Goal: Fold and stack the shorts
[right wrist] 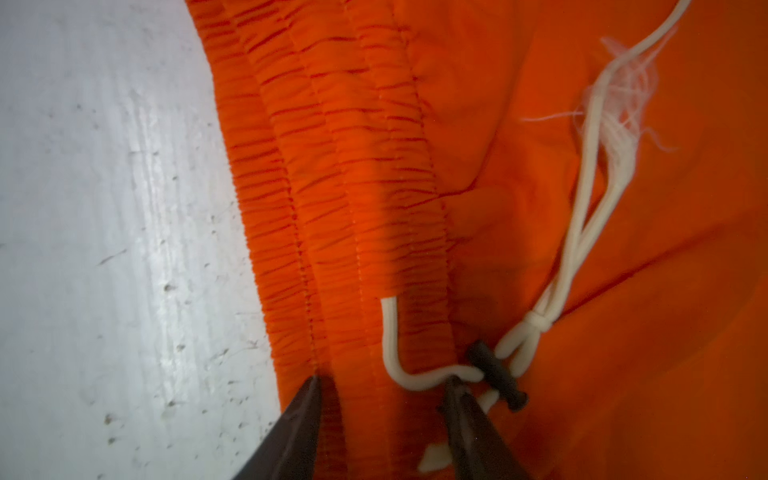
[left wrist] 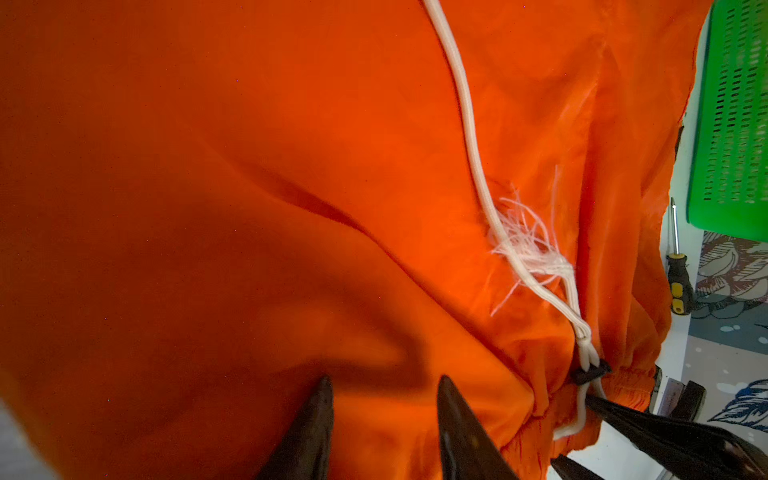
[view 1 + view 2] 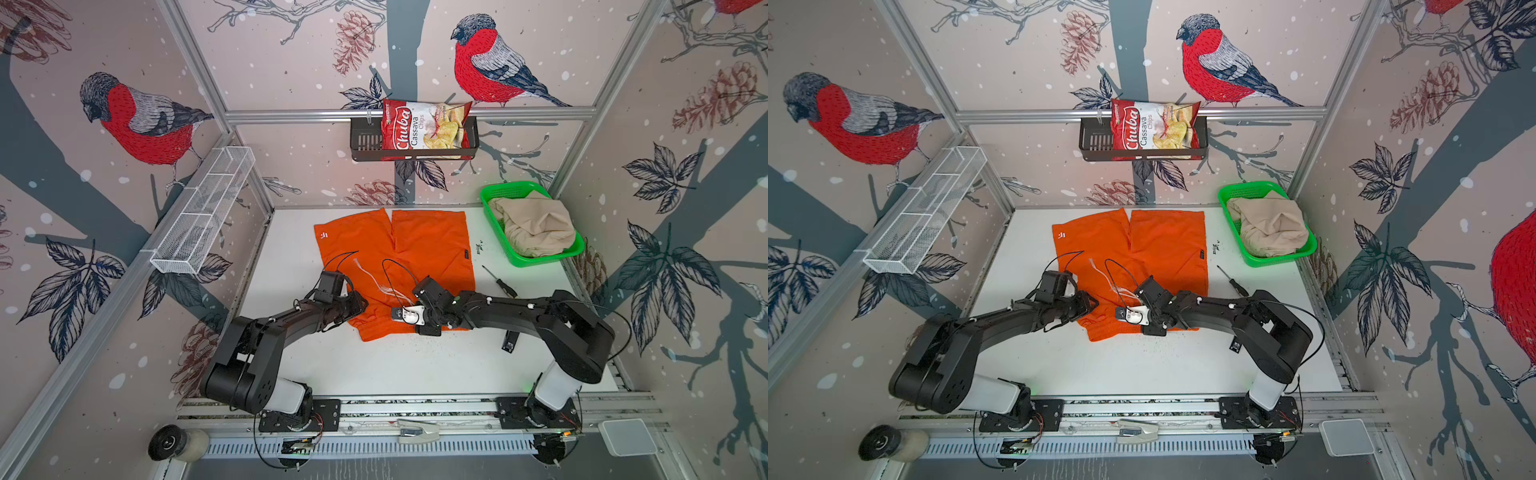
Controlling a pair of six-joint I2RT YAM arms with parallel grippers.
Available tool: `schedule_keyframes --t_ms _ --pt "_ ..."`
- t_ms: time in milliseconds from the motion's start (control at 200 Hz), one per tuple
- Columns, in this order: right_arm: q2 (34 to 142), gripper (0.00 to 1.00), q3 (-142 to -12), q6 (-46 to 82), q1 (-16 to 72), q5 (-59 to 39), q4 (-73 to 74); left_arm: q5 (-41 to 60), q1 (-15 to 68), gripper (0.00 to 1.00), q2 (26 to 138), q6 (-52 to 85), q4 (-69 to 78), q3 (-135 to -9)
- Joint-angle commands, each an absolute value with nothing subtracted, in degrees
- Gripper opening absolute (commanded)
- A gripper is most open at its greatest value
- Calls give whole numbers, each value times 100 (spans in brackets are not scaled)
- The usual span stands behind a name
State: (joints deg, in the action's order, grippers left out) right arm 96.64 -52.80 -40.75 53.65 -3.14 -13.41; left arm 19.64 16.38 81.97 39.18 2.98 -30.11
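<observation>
**Ana:** Reaching in low from the near side, both arms are at the waist of the orange shorts [image 3: 428,249]. That pair lies spread flat on the white table [image 3: 395,365], legs pointing at the back wall.

**Ben:** No fold in it yet, by my eye. What are the pincers up to?

**Ana:** Left gripper [image 2: 382,386] has its jaws apart, tips down on orange cloth, and I see nothing nipped between them. Right gripper [image 1: 382,382] is also spread, straddling the gathered waistband [image 1: 332,208]. One tip is at the band's outer edge, the other by the white drawstring [image 1: 537,323]. Both released, I'd call it.

**Ben:** So a grab at the waist looks like the step in hand. And the second pair?

**Ana:** Beige shorts [image 3: 536,228] sit crumpled in the green basket [image 3: 509,192] at the back right corner, well apart from both arms.

**Ben:** Early days, then. Two folds and the stacking all left to do.
</observation>
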Motion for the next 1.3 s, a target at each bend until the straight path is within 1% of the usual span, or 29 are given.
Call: schedule_keyframes --t_ms 0,80,140,220,295,365,425,545,625,735,866,1101,1296 --pt "9371 50 -5321 -3767 5196 -902 -1512 2065 1649 42 7966 4118 -53 -2741" --pt "9075 53 -5433 -3014 4984 -1254 -1507 2093 1644 42 7603 4114 -259 -2685" --pt "8870 57 -5546 -2224 4825 -1364 -1511 2106 1652 44 7239 4096 -415 -2792" --pt "8629 61 -5655 -856 4624 -1406 -1474 2078 1648 45 6808 4096 -582 -3039" --pt "8472 64 -5589 682 4400 -1371 -1343 2091 1645 45 6623 4091 -556 -3137" --pt "8420 67 -5427 2063 4150 -1302 -1308 2151 1651 45 6676 4065 -442 -3155" --pt "8433 69 -5303 2915 3980 -1182 -1441 2247 1644 45 6868 4022 -345 -3153" --pt "8133 69 -4689 3907 3947 -924 -1140 2464 1760 43 7400 3990 -120 -3153" --pt "7852 69 -4197 4423 3887 -824 -826 2395 1944 43 7658 3955 -87 -3151" --pt "7743 69 -3799 4792 3651 -708 -764 2320 2107 42 7877 3903 -146 -3064" --pt "7985 69 -3724 4638 3392 -608 -825 2321 2136 42 7844 3885 -266 -2837" --pt "8868 68 -4179 3984 3157 -605 -1003 2221 2136 41 7374 3868 -572 -2408" --pt "9628 68 -4691 3440 3080 -577 -1093 2247 2208 40 6901 4144 -602 -1972"
